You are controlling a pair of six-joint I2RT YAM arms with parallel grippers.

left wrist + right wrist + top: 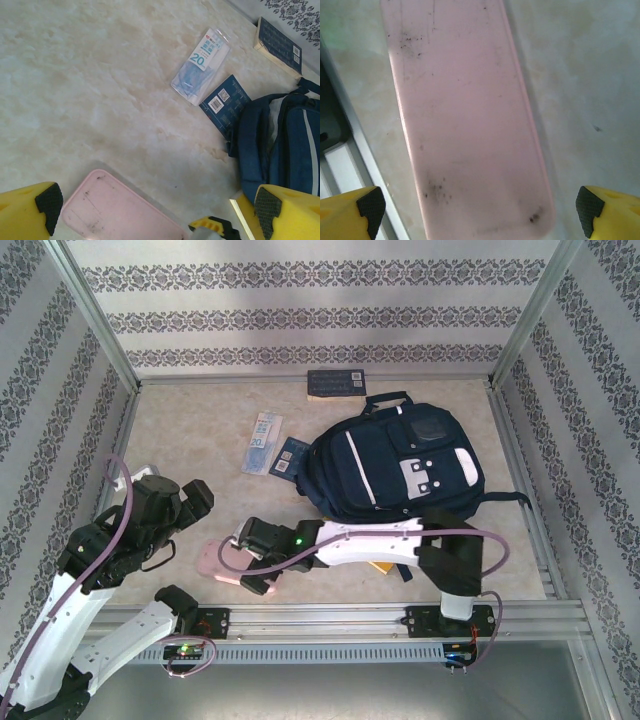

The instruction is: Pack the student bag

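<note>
- student bag (400, 465): centre-right of frame, lying flat; nothing visibly packed yet.
- dark book (336, 383), pink case (470, 125), mask packet (262, 440), blue booklet (290, 457): all loose outside the bag, left to pack.
- right gripper (480, 207): jaws apart over pink case, empty.
- left gripper (155, 200): jaws apart, empty.

white arm links (365, 537), black joints (160, 505), purple cables (470, 532), yellow pincer fingers (616, 214) with black pads (370, 206), seemingly a green light (298, 539)
</note>
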